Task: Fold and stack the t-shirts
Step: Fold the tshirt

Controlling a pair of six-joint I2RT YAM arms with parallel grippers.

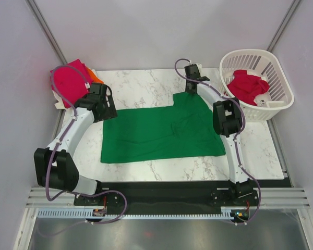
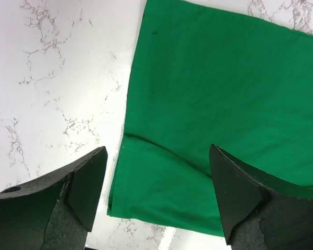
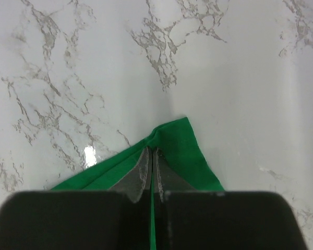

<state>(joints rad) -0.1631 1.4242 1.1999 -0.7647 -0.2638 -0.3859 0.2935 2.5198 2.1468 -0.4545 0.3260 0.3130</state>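
Note:
A bright green t-shirt (image 1: 161, 130) lies spread flat in the middle of the marble table. My right gripper (image 1: 189, 89) is at the shirt's far right corner and is shut on a pinch of the green cloth (image 3: 172, 146). My left gripper (image 1: 110, 110) hovers open over the shirt's far left corner, and the green cloth (image 2: 198, 104) shows between its fingers (image 2: 88, 182). A magenta-pink shirt (image 1: 70, 83) lies on an orange one (image 1: 95, 78) at the far left. A red shirt (image 1: 246, 86) is in the basket.
A white slatted laundry basket (image 1: 279, 78) stands at the far right of the table. The pink and orange shirts sit at the table's far left corner. Grey walls close in on both sides.

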